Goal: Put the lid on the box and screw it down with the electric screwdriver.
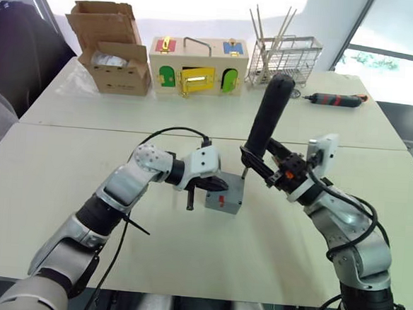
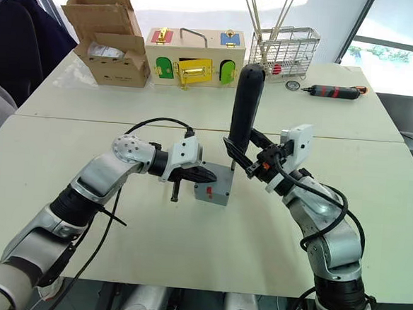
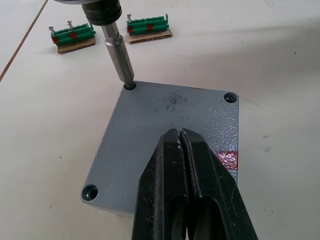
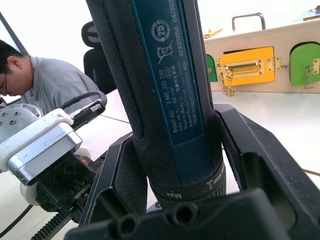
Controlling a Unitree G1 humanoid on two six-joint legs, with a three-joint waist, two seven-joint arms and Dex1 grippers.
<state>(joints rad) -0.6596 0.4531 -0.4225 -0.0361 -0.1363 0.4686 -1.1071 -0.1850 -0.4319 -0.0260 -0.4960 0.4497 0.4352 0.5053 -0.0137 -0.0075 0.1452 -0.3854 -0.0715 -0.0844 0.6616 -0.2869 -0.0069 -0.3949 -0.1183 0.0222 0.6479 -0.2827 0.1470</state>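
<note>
Lid [image 3: 165, 130] on box [image 1: 226, 199]; electric screwdriver [image 1: 267, 124] bit in lid's far corner hole.

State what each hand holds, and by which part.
Right hand: the electric screwdriver, gripped low on its body. Left hand: shut, holding nothing, pressing on the lid.

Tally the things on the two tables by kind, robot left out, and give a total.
Grey box with lid on: 1
Screwdrivers: 2, the black electric screwdriver and a red-and-black one
Cardboard box: 1
Wooden box with coloured doors: 1
Wire rack: 1
Green screw strips: 2
Total: 8
</note>
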